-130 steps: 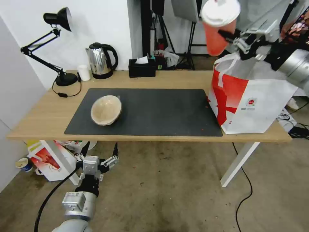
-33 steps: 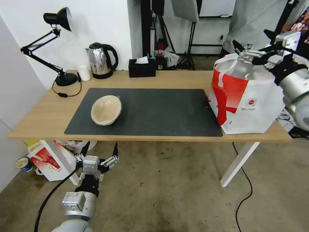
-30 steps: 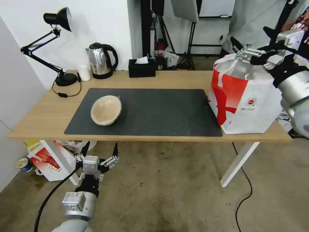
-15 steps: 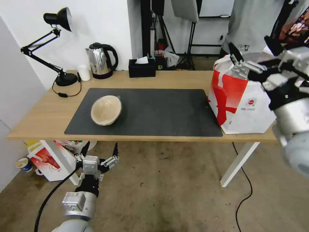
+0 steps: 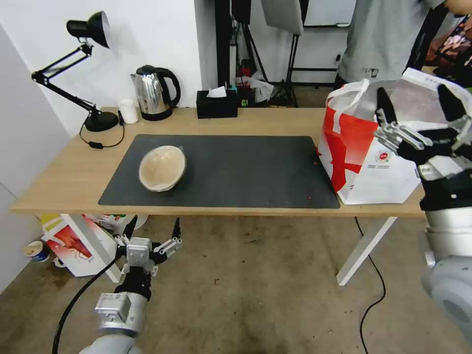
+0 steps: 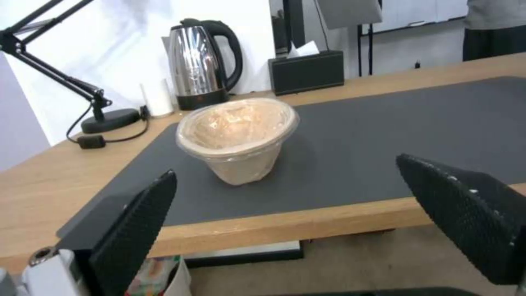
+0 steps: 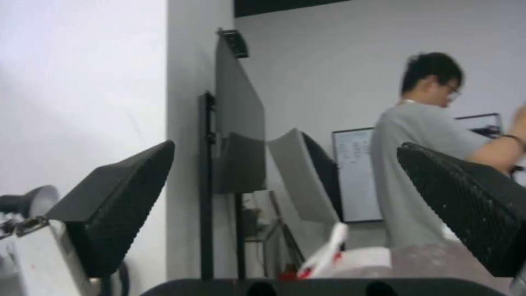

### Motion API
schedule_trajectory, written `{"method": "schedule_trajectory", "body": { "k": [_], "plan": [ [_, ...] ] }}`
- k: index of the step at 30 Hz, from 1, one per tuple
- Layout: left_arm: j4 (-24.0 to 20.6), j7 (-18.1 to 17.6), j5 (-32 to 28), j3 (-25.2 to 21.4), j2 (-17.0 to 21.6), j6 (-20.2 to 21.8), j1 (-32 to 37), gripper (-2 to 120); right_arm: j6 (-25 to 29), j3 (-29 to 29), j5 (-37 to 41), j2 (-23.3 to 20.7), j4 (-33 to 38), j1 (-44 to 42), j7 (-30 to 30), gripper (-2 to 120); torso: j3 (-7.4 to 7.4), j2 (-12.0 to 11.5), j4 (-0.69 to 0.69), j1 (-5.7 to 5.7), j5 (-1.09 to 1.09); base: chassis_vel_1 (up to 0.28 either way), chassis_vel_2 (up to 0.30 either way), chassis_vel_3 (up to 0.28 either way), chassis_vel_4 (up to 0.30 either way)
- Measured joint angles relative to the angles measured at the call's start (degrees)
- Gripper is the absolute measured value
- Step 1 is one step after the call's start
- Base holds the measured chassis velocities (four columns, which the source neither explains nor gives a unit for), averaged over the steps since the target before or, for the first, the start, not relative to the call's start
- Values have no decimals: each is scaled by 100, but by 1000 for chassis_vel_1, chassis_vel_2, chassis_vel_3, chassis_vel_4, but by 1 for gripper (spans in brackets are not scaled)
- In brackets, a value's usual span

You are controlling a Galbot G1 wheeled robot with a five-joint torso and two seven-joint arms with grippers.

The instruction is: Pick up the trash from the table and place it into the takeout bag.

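**One bowl is left for the bag**

The left gripper [image 5: 152, 231] hangs spread below the table's [image 5: 64, 182] front edge. The bowl [image 5: 162, 167] sits on the mat's left part. The right gripper [image 5: 422, 110], spread and empty, is beside the bag [image 5: 368, 162] at the right end. Next, I think, is grasping the bowl.

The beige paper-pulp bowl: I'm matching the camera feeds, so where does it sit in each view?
Head view: beige paper-pulp bowl on the left part of the dark mat.
Left wrist view: the bowl sits centre, beyond the open left gripper.
Right wrist view: not in it.
Shared landmark: steel kettle, behind the bowl.
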Motion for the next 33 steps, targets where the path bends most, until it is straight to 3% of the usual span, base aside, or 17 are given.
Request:
{"method": "schedule_trajectory", "body": {
  "k": [3, 11, 22, 28, 33],
  "plan": [
    [0, 0, 0, 0, 1, 0, 0, 100, 185, -183, -537, 571, -15, -289, -117, 100, 0, 0, 0, 0, -2, 0, 0, 0, 0],
    [0, 0, 0, 0, 1, 0, 0, 100, 384, -614, -1426, 1054, -23, -675, -113, 100, 0, 0, 0, 1, -2, 0, 0, 0, 0],
    [0, 0, 0, 0, 1, 0, 0, 100, 842, -1464, -2412, 1284, -29, -1062, 278, 100, 0, 0, 1, 1, -2, 0, 0, 0, 0],
    [0, 0, -1, 0, 1, 0, 0, 100, 1380, -2339, -3300, 1472, -67, -1337, 620, 100, 0, -1, 0, 1, -3, 0, 0, 0, 0],
    [0, 0, 0, 0, 1, 0, 0, 100, 1818, -2711, -3780, 1573, -445, -1383, 698, 100, 1, -1, 0, 1, -1, 0, 0, 0, 0]
  ]
}}
